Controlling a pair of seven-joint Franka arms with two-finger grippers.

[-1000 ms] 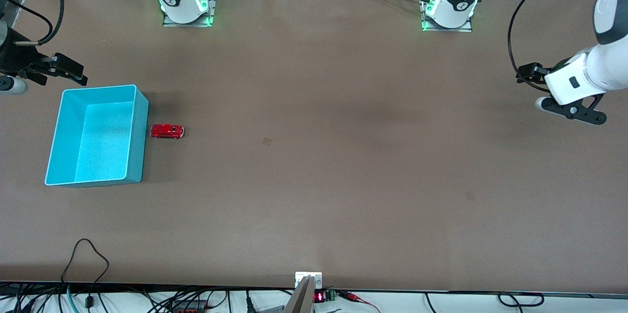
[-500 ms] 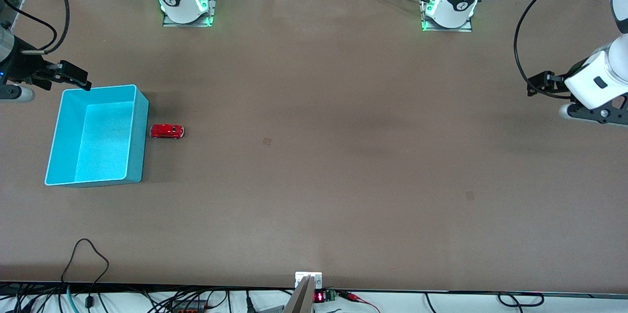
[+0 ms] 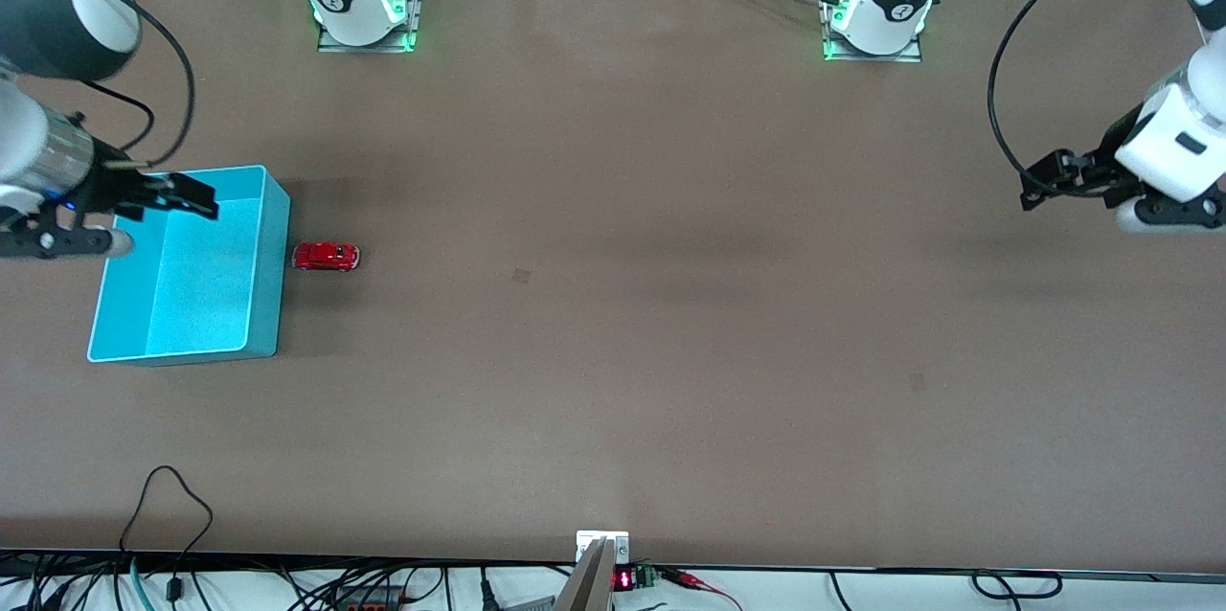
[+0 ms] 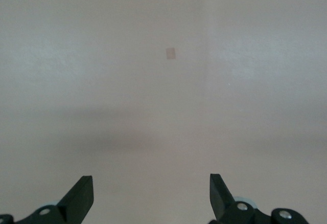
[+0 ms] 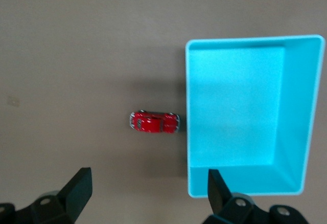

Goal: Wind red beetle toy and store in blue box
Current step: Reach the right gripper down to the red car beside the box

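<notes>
The red beetle toy (image 3: 326, 256) stands on the table right beside the blue box (image 3: 269, 285), on the side toward the table's middle. In the right wrist view the toy (image 5: 154, 121) lies next to the box's wall (image 5: 187, 106). The box is empty. My right gripper (image 3: 192, 197) hangs over the box's part farthest from the front camera. It is open and empty (image 5: 148, 188). My left gripper (image 3: 1039, 182) is up over bare table at the left arm's end. It is open and empty (image 4: 150, 193).
Small dark marks sit on the brown table, one near its middle (image 3: 521, 276) and one (image 3: 918, 382) nearer the front camera. The first also shows in the left wrist view (image 4: 171, 53). A black cable loop (image 3: 172, 496) lies at the table's near edge.
My right gripper has moved from beside the box's corner to over the box, toward the toy. My left gripper has shifted a little. Toy and box have not moved.
</notes>
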